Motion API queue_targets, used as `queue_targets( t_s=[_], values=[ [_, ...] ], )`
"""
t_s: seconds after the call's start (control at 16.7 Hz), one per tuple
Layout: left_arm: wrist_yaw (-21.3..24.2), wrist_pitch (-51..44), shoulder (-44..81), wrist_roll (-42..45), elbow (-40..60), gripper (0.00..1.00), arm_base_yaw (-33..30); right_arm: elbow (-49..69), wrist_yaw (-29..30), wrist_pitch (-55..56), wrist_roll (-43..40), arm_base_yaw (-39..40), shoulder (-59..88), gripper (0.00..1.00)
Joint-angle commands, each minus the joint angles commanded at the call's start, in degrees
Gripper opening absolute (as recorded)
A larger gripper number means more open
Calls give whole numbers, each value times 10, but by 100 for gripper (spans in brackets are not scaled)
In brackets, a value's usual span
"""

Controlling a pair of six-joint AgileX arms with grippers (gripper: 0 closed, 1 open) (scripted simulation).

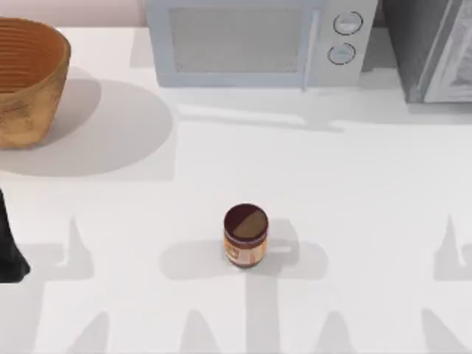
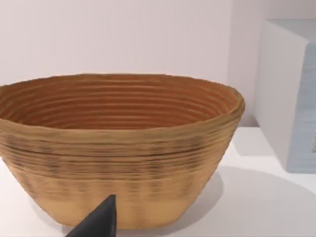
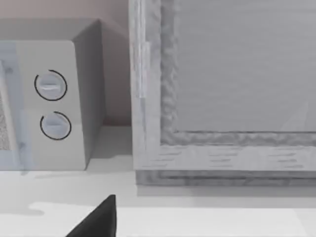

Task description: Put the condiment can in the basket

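White table (image 1: 354, 184) in the top view, smooth and flat. The condiment can (image 1: 245, 234) stands upright near the middle, toward the front, a short round jar with a shiny dark lid and an orange label. The basket (image 1: 29, 81) sits far off at the back left corner, well apart from the can. A grey microwave (image 1: 258, 40) is at the back. A dark bit of my left arm (image 1: 11, 251) pokes in at the left edge, so I judge the left arm is nearer the basket, and the can lies to its right.

From the left wrist, the basket (image 2: 118, 163) looks big, round and woven with ribbed rings, wide open on top. One black fingertip (image 2: 101, 222) shows; I cannot tell if the left gripper is apart or together.

From the right wrist, the microwave (image 3: 54, 103) with two knobs stands beside a grey cabinet (image 3: 222, 89). One black fingertip (image 3: 101, 219) shows; I cannot tell about the right gripper either.
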Motion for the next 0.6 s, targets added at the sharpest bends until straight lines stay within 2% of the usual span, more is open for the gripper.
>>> queue_targets(
  t_s=[0.18, 0.3, 0.6],
  values=[
    [4, 5, 6, 1, 2, 100, -1, 0, 0, 0, 0, 0, 0, 100],
    [24, 29, 35, 6, 11, 100, -5, 0, 0, 0, 0, 0, 0, 100],
    [133, 157, 214, 33, 58, 100, -26, 0, 0, 0, 0, 0, 0, 100]
  ],
)
